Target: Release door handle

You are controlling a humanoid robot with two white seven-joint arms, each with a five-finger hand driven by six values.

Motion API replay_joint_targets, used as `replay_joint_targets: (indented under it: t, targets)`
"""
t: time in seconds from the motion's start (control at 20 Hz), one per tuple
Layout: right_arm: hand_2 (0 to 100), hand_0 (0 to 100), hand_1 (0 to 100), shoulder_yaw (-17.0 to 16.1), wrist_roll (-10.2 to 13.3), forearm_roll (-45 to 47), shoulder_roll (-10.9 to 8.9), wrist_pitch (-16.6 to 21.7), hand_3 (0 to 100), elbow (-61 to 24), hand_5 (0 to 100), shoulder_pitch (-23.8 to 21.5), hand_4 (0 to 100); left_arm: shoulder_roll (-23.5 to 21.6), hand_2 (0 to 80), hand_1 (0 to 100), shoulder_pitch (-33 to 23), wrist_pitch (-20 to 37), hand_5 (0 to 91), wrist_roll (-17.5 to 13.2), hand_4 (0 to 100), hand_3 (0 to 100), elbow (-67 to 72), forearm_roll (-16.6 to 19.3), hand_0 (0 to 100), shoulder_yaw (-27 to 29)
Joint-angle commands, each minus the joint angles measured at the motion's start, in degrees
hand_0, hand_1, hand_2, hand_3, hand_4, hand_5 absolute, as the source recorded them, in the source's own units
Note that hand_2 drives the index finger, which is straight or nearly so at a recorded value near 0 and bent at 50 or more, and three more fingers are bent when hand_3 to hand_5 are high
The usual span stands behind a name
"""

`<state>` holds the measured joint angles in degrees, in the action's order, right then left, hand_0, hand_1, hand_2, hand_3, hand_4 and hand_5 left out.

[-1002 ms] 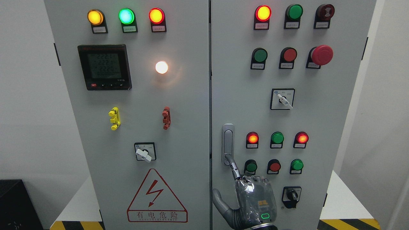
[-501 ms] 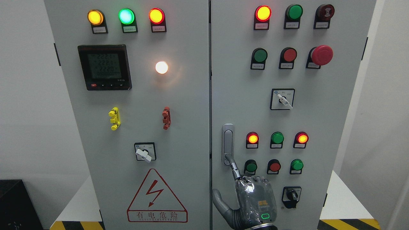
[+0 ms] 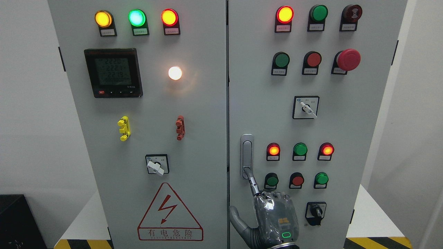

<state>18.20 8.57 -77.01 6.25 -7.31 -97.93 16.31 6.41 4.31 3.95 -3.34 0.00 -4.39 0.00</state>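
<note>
The silver door handle stands upright on the left edge of the cabinet's right door. My right hand comes up from the bottom edge just below it. Its index finger is stretched out, and the tip touches the lower end of the handle. The other fingers are curled into the palm and the thumb sticks out to the left. The hand grasps nothing. The left arm is out of view.
Lit indicator lamps, push buttons and a black rotary switch lie right of the hand. A red mushroom button is at the upper right. The left door carries a meter, a rotary switch and a warning triangle.
My right hand has barely moved, with the index fingertip still on the handle's lower end. The meter digits have changed.
</note>
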Motion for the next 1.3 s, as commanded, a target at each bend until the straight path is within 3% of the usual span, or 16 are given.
replay_joint_targets:
  t: [0.0, 1.25]
  targets:
    - [0, 37, 25, 0.1, 0.0, -0.1, -0.01, -0.1, 93, 0.4, 93, -0.1, 87, 0.0, 2.3, 0, 0.0, 0.0, 0.0, 0.0, 1, 10, -1.1, 0.0, 0, -1.2]
    - [0, 36, 25, 0.2, -1.0, 0.0, -0.19, -1.0, 94, -0.2, 93, -1.1, 87, 0.0, 2.2, 0, 0.0, 0.0, 0.0, 0.0, 1, 10, -1.1, 0.0, 0, -1.2]
